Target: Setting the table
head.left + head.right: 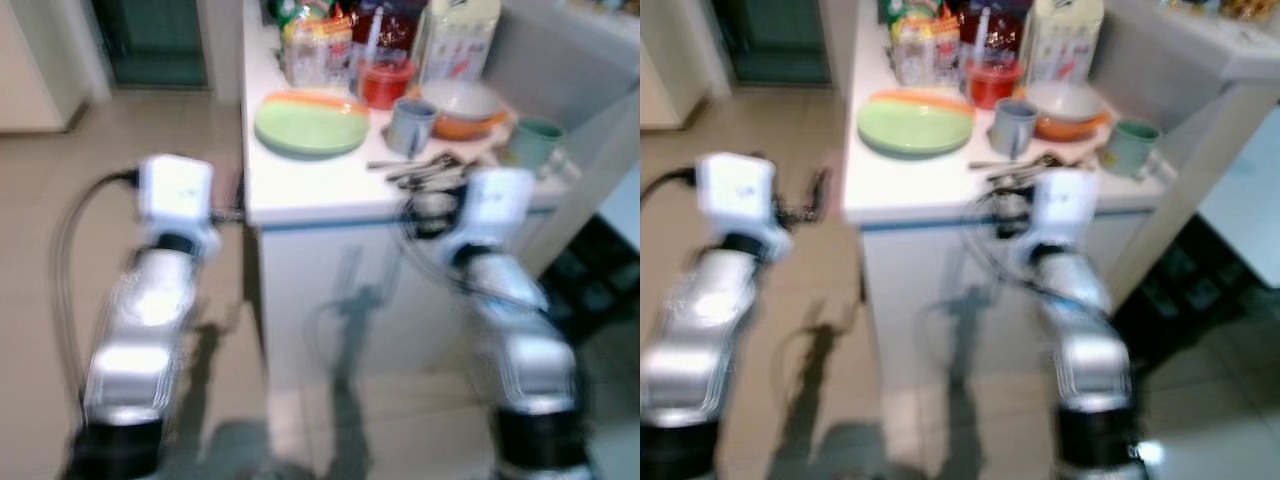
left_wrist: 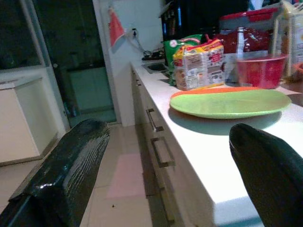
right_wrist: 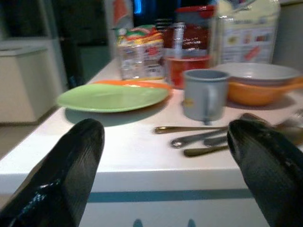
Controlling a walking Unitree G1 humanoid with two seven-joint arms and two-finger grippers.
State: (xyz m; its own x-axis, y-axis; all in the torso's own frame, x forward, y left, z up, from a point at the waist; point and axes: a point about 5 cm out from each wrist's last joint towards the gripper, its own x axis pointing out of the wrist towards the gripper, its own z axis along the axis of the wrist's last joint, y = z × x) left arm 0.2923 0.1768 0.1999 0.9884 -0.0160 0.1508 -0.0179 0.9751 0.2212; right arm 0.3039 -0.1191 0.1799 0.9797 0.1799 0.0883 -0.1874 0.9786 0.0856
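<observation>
A green plate (image 1: pixel 310 125) lies on an orange one near the counter's front left. To its right stand a grey mug (image 1: pixel 410 125), a white bowl in an orange bowl (image 1: pixel 462 105) and a green mug (image 1: pixel 535 142). Loose cutlery (image 1: pixel 430 168) lies near the front edge. My left gripper (image 2: pixel 168 132) is open and empty, held off the counter's left edge above plate height. My right gripper (image 3: pixel 165 130) is open and empty just before the front edge, facing the cutlery (image 3: pixel 203 137) and grey mug (image 3: pixel 204 100).
The white counter (image 1: pixel 300 190) has drawers with handles (image 2: pixel 158 151) down its left side. A red bowl (image 1: pixel 385 82), snack packets (image 1: pixel 315 45) and a carton (image 1: pixel 460 35) crowd the back. Tiled floor (image 1: pixel 60 170) lies open to the left.
</observation>
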